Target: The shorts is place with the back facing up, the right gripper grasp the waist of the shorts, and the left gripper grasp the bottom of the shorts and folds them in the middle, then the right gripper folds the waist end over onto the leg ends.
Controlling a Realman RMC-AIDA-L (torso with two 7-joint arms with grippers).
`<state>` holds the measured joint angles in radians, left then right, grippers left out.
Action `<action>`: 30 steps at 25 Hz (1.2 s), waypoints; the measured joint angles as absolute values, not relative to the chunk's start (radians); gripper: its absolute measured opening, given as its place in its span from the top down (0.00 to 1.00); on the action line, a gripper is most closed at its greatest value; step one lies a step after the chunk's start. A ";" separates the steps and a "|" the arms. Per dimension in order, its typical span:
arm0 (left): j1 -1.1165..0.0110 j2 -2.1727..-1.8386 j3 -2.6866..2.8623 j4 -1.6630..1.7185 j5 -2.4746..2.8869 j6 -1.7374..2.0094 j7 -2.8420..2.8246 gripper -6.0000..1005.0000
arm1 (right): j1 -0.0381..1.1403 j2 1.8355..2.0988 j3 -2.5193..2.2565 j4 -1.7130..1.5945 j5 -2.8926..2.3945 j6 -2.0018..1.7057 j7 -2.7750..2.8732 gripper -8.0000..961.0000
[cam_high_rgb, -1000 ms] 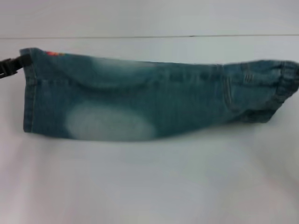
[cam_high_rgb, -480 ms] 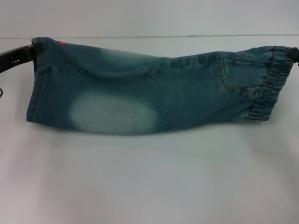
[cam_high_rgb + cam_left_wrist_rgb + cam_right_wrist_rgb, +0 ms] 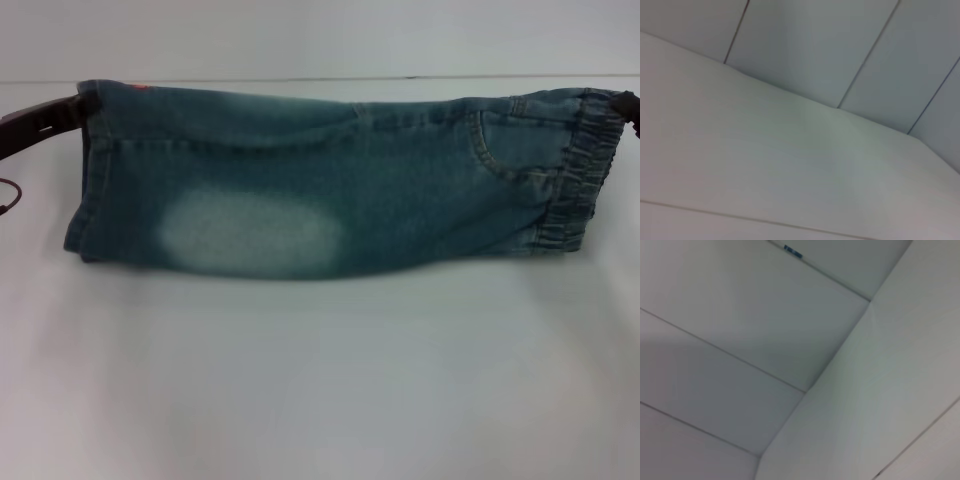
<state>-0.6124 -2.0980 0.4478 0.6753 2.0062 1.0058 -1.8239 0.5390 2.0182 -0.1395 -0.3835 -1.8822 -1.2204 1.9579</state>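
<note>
The shorts [image 3: 330, 180] hang doubled lengthwise above the white bench [image 3: 320, 380], long axis running side to side along its far edge, fold line up. The waist [image 3: 585, 170] points to the robot's right and the leg ends [image 3: 90, 170] to its left. The right gripper [image 3: 630, 105] sits at the top corner of the waist and the left gripper [image 3: 50, 115] at the top corner of the leg ends, each apparently clenched on denim, so the waist-over-legs fold, as I judge it, would carry the right end leftward along that axis.
</note>
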 joint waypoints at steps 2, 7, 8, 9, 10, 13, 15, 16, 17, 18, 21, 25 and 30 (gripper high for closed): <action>-0.618 -2.105 0.448 0.672 2.006 0.985 -1.807 0.99 | 0.545 2.019 -0.139 -0.381 -1.882 -1.199 1.955 0.84; -0.625 -2.131 0.447 0.671 1.998 0.909 -1.770 0.94 | 0.573 2.026 -0.139 -0.361 -1.873 -1.103 1.902 0.84; -0.626 -2.136 0.447 0.671 1.997 0.893 -1.768 0.92 | 0.576 2.028 -0.140 -0.361 -1.873 -1.093 1.894 0.84; -0.627 -2.139 0.447 0.670 1.997 0.886 -1.765 0.90 | 0.580 2.030 -0.141 -0.360 -1.873 -1.087 1.885 0.83; -0.628 -2.142 0.447 0.670 1.997 0.879 -1.760 0.88 | 0.583 2.032 -0.141 -0.360 -1.874 -1.084 1.873 0.79; -0.630 -2.145 0.449 0.669 1.997 0.870 -1.750 0.82 | 0.586 2.033 -0.142 -0.359 -1.877 -1.083 1.861 0.67; -0.630 -2.145 0.449 0.669 1.997 0.867 -1.750 0.78 | 0.581 2.034 -0.142 -0.364 -1.877 -1.094 1.847 0.60; -0.630 -2.145 0.449 0.669 1.997 0.867 -1.750 0.76 | 0.573 2.034 -0.142 -0.367 -1.877 -1.107 1.833 0.57; -0.630 -2.145 0.449 0.671 1.997 0.867 -1.750 0.74 | 0.565 2.033 -0.145 -0.370 -1.877 -1.120 1.819 0.55; -0.629 -2.144 0.449 0.675 1.997 0.870 -1.750 0.72 | 0.556 2.033 -0.150 -0.373 -1.879 -1.133 1.805 0.52; -0.618 -2.145 0.450 0.697 1.997 0.923 -1.748 0.66 | 0.522 2.028 -0.201 -0.389 -1.880 -1.152 1.786 0.45; -0.601 -2.150 0.482 0.705 2.000 0.997 -1.740 0.55 | 0.467 2.036 -0.295 -0.435 -1.880 -1.155 1.788 0.36; -0.569 -2.164 0.533 0.702 1.996 1.054 -1.741 0.37 | 0.405 2.041 -0.369 -0.467 -1.881 -1.164 1.797 0.16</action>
<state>-0.5693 -2.1641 0.5326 0.7022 1.9960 1.0535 -1.7415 0.4054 2.0408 -0.3694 -0.4668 -1.8809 -1.1639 1.7968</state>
